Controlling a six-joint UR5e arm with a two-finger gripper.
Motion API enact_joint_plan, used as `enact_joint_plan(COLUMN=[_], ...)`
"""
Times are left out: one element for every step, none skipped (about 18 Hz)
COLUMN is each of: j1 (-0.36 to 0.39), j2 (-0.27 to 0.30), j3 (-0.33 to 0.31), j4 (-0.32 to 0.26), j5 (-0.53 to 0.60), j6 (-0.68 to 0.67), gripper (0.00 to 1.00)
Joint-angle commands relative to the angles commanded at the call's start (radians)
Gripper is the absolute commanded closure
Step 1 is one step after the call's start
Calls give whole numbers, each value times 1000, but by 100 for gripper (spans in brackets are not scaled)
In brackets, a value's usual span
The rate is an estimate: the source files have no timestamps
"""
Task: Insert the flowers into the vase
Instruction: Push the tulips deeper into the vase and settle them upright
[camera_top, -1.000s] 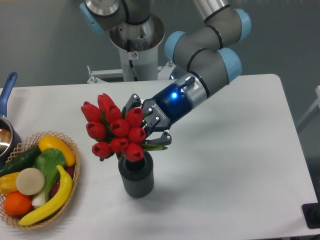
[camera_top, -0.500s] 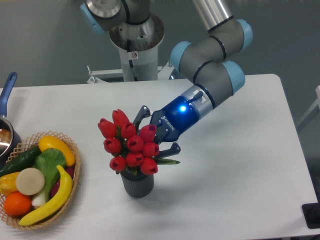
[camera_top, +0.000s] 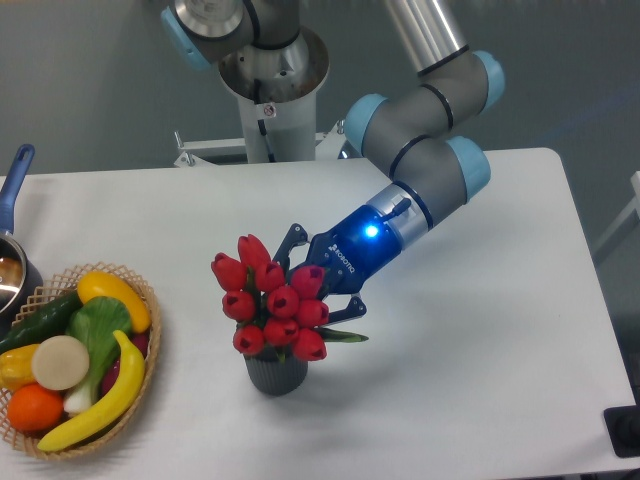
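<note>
Gripper (camera_top: 312, 285) pinches the flowers (camera_top: 270, 298) from behind the bunch. Over the last second the bunch has sunk lower; the buds now sit directly on the vase (camera_top: 276, 373), stems inside. Insertion looks nearly complete; release remains.

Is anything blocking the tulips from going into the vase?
No, nothing visible is in the way. The red tulips already sit right over the dark grey vase, their stems seemingly down inside it. The gripper is at the bunch, its jaws partly hidden behind the buds. The fruit basket stands off to the side.
</note>
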Motion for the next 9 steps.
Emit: enact_joint_plan(j1=[0, -2, -2, 0, 0, 0, 0, 3, 5], j2=[-6, -6, -6, -6, -8, -8, -8, -8, -11], j3=[-3, -9, -15, -20, -20, -21, -23, -25, -25], j4=[0, 0, 2, 0, 2, 2, 2, 2, 2], j5=[2, 2, 3, 3, 5, 5, 8, 8, 8], j6=[5, 12, 17, 18, 18, 18, 18, 18, 18], gripper=[55, 54, 51, 45, 39, 35, 29, 25, 17])
